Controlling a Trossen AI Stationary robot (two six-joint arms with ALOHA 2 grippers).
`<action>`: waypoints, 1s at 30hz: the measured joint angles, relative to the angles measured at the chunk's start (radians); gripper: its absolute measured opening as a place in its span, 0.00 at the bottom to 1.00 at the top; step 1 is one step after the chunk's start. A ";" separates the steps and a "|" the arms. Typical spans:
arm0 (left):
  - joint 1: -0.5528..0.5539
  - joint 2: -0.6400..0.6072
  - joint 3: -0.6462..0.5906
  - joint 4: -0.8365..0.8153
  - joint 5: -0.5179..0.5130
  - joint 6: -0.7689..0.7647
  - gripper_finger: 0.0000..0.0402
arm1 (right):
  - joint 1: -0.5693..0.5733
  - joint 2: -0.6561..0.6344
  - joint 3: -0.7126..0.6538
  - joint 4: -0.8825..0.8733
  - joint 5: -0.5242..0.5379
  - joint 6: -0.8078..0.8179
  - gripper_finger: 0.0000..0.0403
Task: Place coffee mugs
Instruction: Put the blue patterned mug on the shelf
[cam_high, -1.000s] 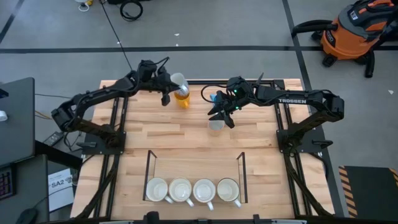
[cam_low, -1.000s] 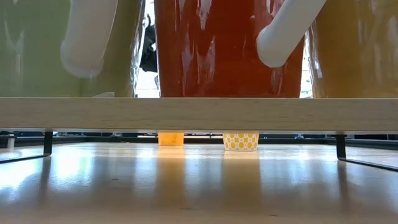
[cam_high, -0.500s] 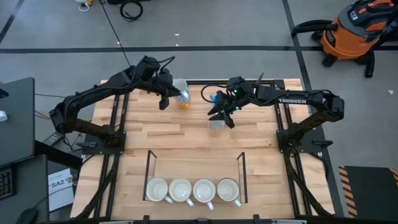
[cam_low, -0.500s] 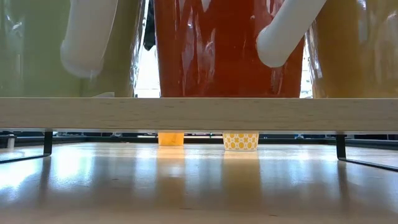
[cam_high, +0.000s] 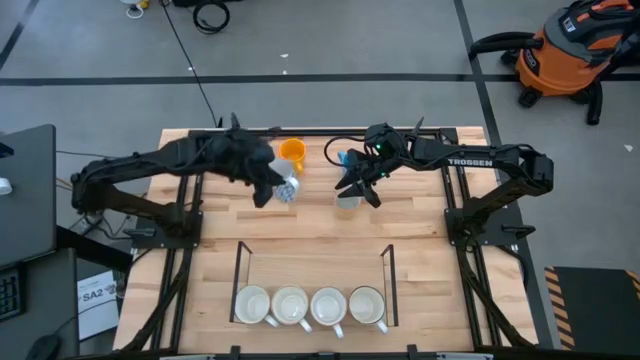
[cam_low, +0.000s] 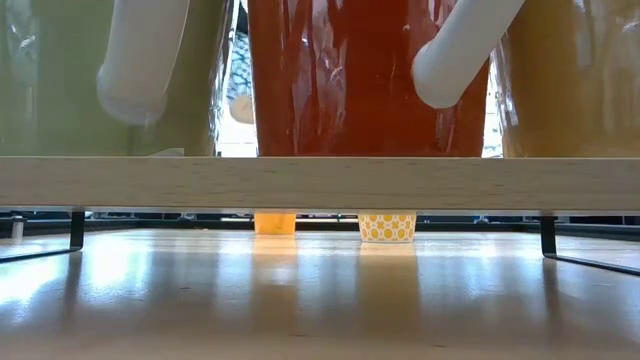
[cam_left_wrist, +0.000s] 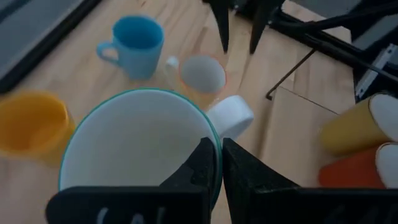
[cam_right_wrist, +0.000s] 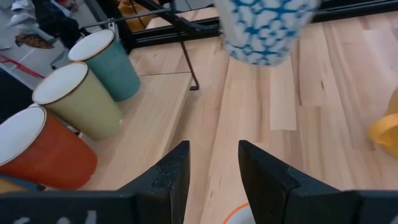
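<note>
My left gripper (cam_high: 276, 186) is shut on a white mug with a blue pattern (cam_right_wrist: 264, 28), held in the air over the table's middle. An orange-yellow mug (cam_high: 291, 152) stands on its base near the far edge, and a blue mug (cam_left_wrist: 137, 43) stands to its right. My right gripper (cam_high: 353, 190) hangs open just above a small orange-rimmed mug (cam_high: 347, 201) and touches nothing. Several white-lined mugs (cam_high: 308, 306) sit in a row in the rack at the near edge. My left gripper pinches the patterned mug's rim (cam_left_wrist: 215, 140) right beside the handle (cam_left_wrist: 231, 115). One finger (cam_left_wrist: 200, 163) is inside the cup and the other (cam_left_wrist: 241, 171) is outside. The fingers slant down from the table's left. The mug is lifted clear of the table, its mouth up and a little tilted.
A black wire rack (cam_high: 240, 270) with a wooden shelf (cam_low: 320, 180) fills the near middle. Bare tabletop lies between the rack and the grippers. The two arms' grippers are close together at the far middle. An orange shop vacuum (cam_high: 565, 50) stands on the floor beyond the table.
My left gripper has carried the patterned mug from above the orange-yellow mug toward the table's near edge, rising and rolling its wrist as it went. The orange-yellow mug has stayed in place and is now uncovered.
</note>
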 joint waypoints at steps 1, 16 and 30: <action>-0.030 -0.002 0.000 -0.015 -0.031 -0.049 0.06 | 0.000 0.000 0.000 -0.001 -0.001 0.000 0.35; -0.433 0.051 0.000 -0.080 -0.405 -0.629 0.06 | 0.000 0.000 0.000 -0.011 -0.001 -0.028 0.35; -0.579 0.262 0.000 -0.007 -0.462 -0.819 0.06 | 0.002 0.000 0.001 -0.007 0.006 -0.032 0.35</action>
